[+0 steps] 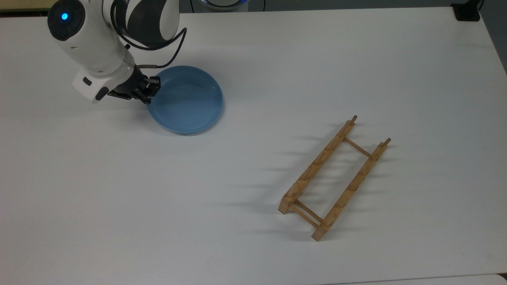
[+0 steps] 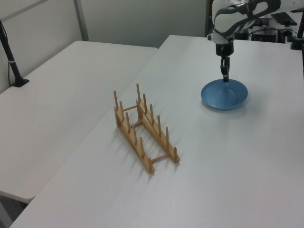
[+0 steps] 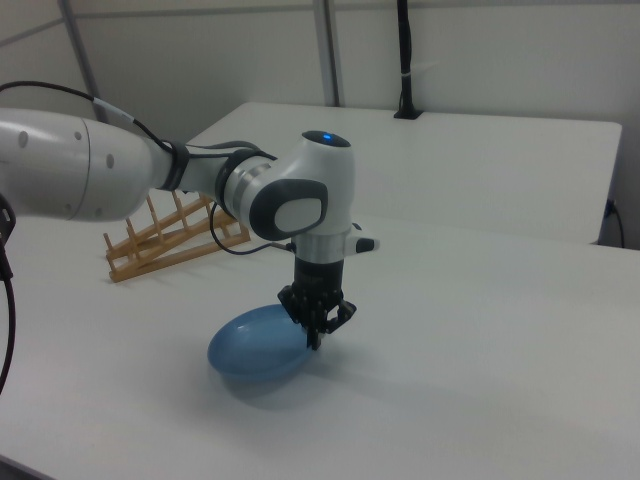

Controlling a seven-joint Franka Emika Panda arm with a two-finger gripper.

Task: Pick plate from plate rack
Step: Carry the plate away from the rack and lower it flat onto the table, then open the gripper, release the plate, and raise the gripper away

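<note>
The light-blue plate [image 1: 186,101] is held slightly tilted and right side up, low over the white table [image 1: 119,190], far from the plate rack [image 1: 334,178]. I cannot tell whether it touches the tabletop. My gripper [image 1: 151,90] points down and is shut on the plate's rim at the top view's left side. In the left view the gripper [image 2: 225,78] stands over the far rim of the plate [image 2: 224,95]. The right view has the gripper [image 3: 315,335] pinching the plate [image 3: 255,345] at its right edge. The wooden rack [image 2: 142,128] holds nothing.
A black post [image 2: 12,61] stands on a second white table [image 2: 57,95] on the left view's left, and another black post [image 3: 405,60] stands at the back of the right view. A black block [image 1: 467,12] sits at the top view's upper right corner.
</note>
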